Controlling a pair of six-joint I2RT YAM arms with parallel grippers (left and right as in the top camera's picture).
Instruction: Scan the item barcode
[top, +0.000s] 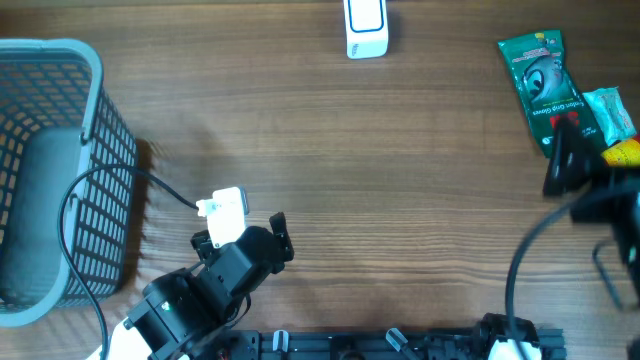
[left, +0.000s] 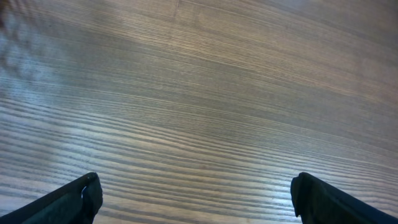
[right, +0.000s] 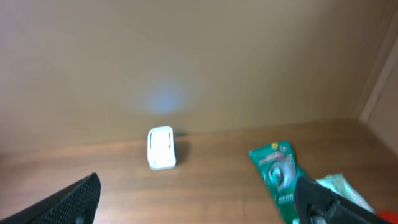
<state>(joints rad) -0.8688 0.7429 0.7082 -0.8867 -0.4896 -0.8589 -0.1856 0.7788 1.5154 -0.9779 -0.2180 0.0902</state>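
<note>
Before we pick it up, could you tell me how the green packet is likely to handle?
The green packet looks like a thin, flat pouch, so it will probably flex when gripped at one end. Its glossy film may be slippery. Lying flat on the table, it seems unlikely to roll or tip.

Table (top: 400, 200): wood-grain top with fine straight lines and a satin finish; I see a soft sheen in the left wrist view.
White scanner (top: 366, 28): smooth moulded plastic, slightly glossy.
Green packet (top: 541, 80), right of the scanner: glossy printed film, crinkled, catching light.
Pale packet (top: 610, 112), further right of the scanner: thin shiny film, I think.
Basket (top: 60, 45), far left of the scanner: blue-grey plastic lattice, matt.
Left gripper (left: 196, 193) fingers (left: 71, 199): black, matt, smooth, plastic by the look. Right gripper (right: 199, 196) looks the same to me.
</note>
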